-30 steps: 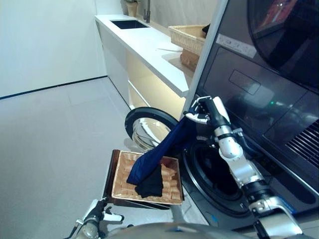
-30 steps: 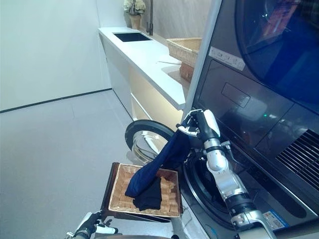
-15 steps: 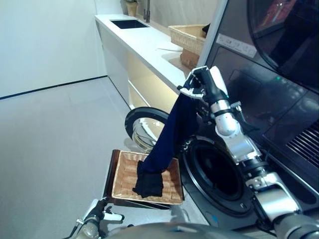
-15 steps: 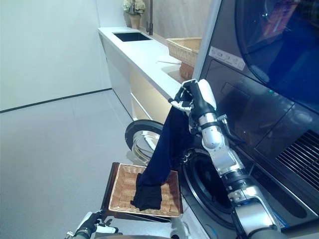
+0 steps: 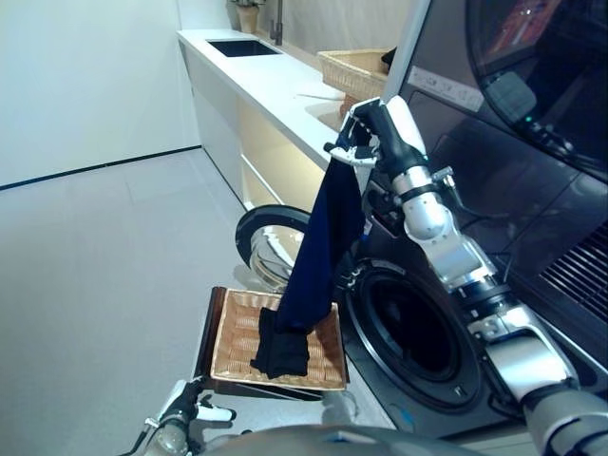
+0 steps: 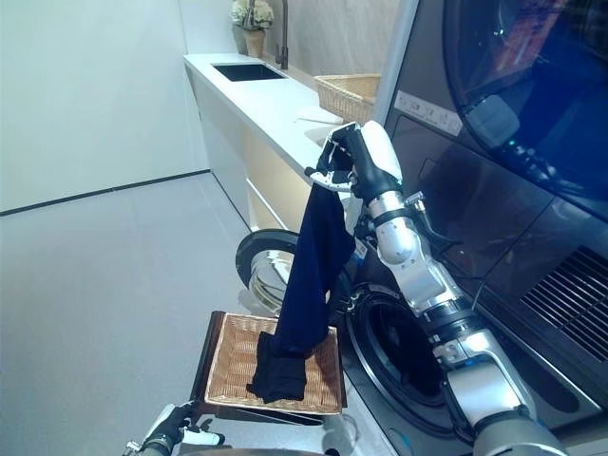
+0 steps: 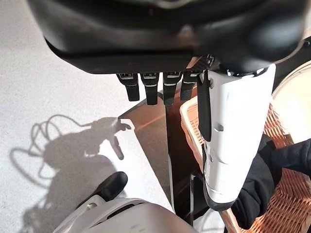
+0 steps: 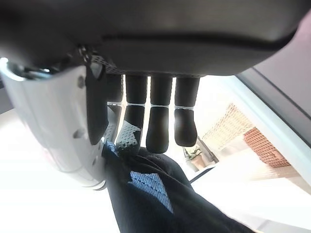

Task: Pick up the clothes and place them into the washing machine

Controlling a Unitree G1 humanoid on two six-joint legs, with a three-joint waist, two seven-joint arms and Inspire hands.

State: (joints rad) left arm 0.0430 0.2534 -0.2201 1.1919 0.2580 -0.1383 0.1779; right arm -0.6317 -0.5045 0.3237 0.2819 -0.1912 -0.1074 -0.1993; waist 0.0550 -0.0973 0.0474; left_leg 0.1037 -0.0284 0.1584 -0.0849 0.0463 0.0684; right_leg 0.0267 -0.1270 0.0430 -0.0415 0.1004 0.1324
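Left eye view: garment (image 5: 321,242) hangs vertical from right robot hand (image 5: 372,128).

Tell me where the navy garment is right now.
The navy garment hangs from the right hand, beside the washer's open drum, its lower end touching the wicker basket.

Home laundry room: washing machine (image 5: 418,332) beside counter (image 5: 275,90) with sink (image 5: 244,47).

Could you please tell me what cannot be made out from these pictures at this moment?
- Inside of the washing machine drum: dark in both eye views.
- Wicker basket contents under the long navy garment held by the right hand: covered by its lower end.
- Left hand: finger bases hidden by its bulk, left wrist view.
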